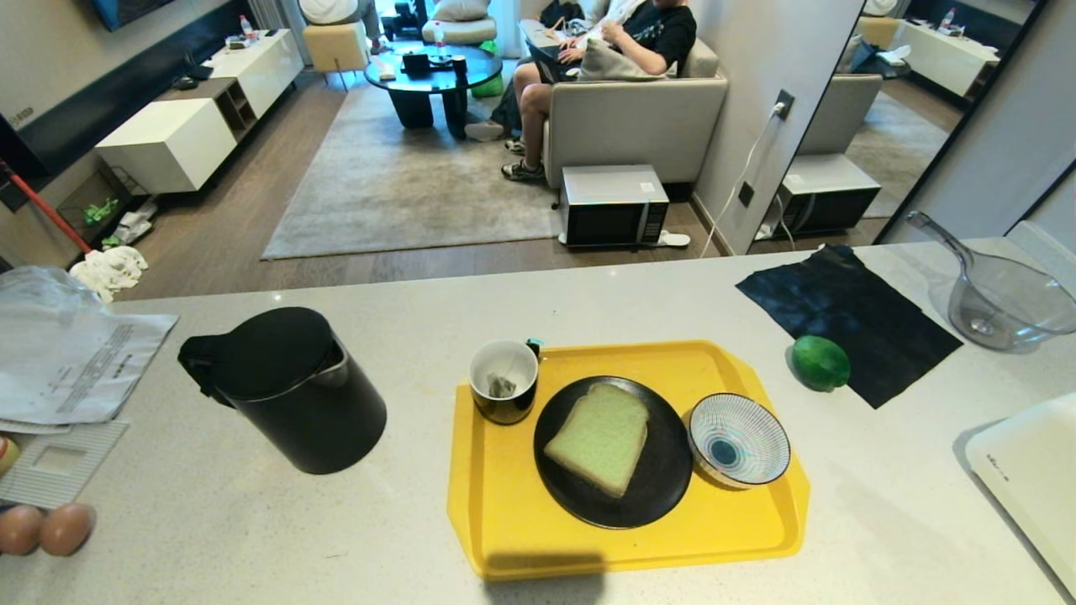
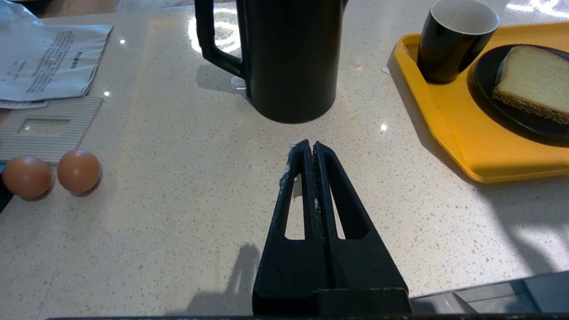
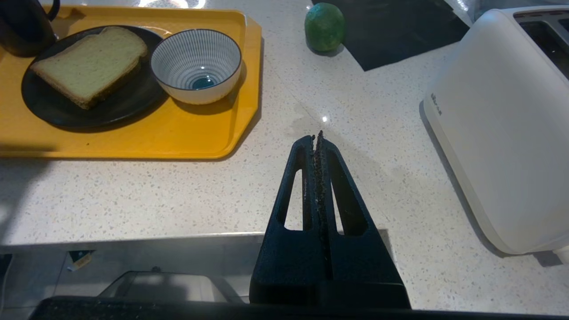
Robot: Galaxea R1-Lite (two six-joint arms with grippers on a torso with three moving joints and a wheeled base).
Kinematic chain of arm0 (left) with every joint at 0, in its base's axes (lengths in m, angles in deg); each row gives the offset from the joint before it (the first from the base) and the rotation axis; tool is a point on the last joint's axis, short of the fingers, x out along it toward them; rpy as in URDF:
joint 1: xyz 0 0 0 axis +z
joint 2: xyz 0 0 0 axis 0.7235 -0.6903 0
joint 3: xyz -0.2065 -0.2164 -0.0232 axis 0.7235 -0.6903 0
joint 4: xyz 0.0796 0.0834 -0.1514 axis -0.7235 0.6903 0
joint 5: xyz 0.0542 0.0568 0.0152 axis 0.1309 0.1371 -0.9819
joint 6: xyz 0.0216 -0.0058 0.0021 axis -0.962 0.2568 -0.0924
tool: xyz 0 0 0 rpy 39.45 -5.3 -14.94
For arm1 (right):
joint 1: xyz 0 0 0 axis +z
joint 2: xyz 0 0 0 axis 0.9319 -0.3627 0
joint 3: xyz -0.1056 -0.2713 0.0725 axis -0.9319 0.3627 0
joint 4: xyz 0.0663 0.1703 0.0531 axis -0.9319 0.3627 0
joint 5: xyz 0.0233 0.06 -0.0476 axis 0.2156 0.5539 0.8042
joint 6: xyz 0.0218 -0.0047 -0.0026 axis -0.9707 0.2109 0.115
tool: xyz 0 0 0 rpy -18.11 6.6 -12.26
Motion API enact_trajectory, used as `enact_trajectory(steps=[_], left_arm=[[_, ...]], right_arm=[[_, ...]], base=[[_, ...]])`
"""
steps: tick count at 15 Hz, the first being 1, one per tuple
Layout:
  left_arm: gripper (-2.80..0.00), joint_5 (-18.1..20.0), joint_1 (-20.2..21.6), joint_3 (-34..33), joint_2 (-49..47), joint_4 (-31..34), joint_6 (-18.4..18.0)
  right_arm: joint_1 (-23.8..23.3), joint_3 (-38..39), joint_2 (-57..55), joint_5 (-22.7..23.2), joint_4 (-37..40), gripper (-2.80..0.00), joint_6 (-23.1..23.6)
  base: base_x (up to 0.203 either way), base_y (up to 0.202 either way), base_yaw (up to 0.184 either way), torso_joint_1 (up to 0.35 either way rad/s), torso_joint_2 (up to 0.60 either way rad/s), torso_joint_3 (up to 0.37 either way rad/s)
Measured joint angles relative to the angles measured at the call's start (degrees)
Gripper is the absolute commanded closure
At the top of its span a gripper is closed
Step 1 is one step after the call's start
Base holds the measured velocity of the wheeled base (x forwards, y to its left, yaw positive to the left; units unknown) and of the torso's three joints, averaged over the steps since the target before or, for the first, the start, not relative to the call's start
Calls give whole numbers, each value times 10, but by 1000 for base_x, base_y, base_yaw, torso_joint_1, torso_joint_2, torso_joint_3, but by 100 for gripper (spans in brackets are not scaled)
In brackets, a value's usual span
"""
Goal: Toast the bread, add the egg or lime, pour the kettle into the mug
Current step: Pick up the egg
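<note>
Bread (image 1: 600, 437) on black plate (image 1: 664, 491) on yellow tray (image 1: 504, 521), mug (image 1: 503, 381) beside it, kettle (image 1: 290, 386) and lime (image 1: 820, 362) on counter (image 1: 252, 538), left end effector (image 2: 310, 149) and right end effector (image 3: 315, 140) both closed together, empty, above counter.

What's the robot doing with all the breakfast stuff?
Nothing is being handled yet. The left gripper and right gripper both hover over the counter with fingers shut and empty. The bread lies on a black plate on the yellow tray, between the mug and a striped bowl. The kettle stands left of the tray, the lime to its right, and the toaster waits empty.
</note>
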Motion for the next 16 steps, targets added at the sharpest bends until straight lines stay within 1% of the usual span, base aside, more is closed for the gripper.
enact_trajectory(steps=[9, 16], left_arm=[[0, 0, 0, 0, 0, 0, 0], [0, 0, 0, 0, 0, 0, 0]], right_arm=[[0, 0, 0, 0, 0, 0, 0], [0, 0, 0, 0, 0, 0, 0]], base=[[0, 0, 0, -79, 156, 78], [0, 0, 0, -102, 207, 97]])
